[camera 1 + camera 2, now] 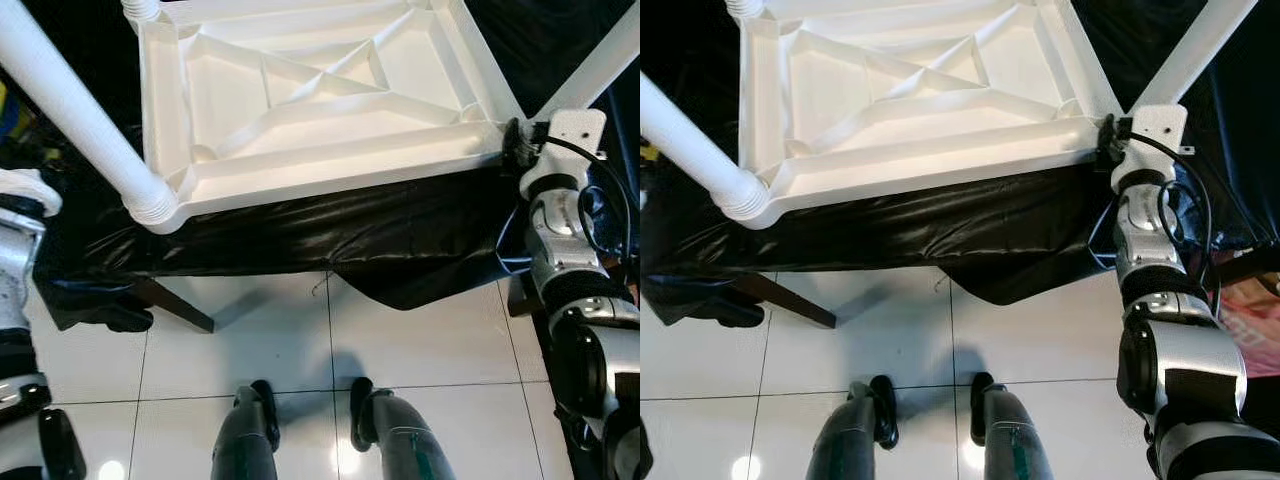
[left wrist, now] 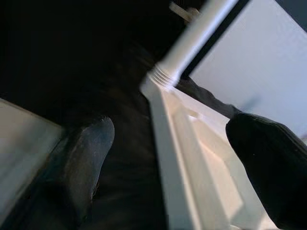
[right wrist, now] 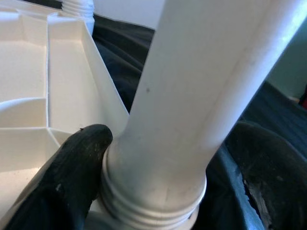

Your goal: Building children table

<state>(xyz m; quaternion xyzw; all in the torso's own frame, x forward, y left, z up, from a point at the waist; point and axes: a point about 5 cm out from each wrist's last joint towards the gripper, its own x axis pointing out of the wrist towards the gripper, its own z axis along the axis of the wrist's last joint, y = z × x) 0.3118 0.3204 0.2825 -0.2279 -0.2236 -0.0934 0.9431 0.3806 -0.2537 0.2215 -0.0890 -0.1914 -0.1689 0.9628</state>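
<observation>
- Left arm (image 1: 20, 260): it hangs low at the left side, beside the bench's left edge and over the floor (image 1: 420, 340).
- Left claw (image 2: 168, 158): seen in the left wrist view, its two fingers (image 2: 86, 158) stand wide apart, released, gripping nothing. The top's rim runs between them, untouched.
- Near-left leg (image 1: 70, 110): a white tube, its ribbed end seated in the top's near-left corner; it rises toward the camera and off to the left.
- Far-left leg (image 1: 142, 8): just its ribbed end shows at the top's far-left corner.
- Top (image 1: 300, 110): the white tabletop lies upside down on the bench, ribbed underside up, with crossed braces in the middle. Its near edge runs just inside the bench's near edge.
- Bench (image 1: 300, 240): covered in a black sheet, which droops over the near edge toward the white tiled floor. One dark bench foot shows under its left part.
- Robot's feet (image 1: 310, 430): they stand on the tiles in front of the bench's near edge.
- Right leg (image 1: 1190, 50): a white tube standing in the top's near-right corner, slanting up and right.
- Right claw (image 3: 153, 191): at that same corner, open around the right leg's ribbed base, one finger (image 3: 72, 177) pressed against the collar and the other on the far side over the black sheet.
</observation>
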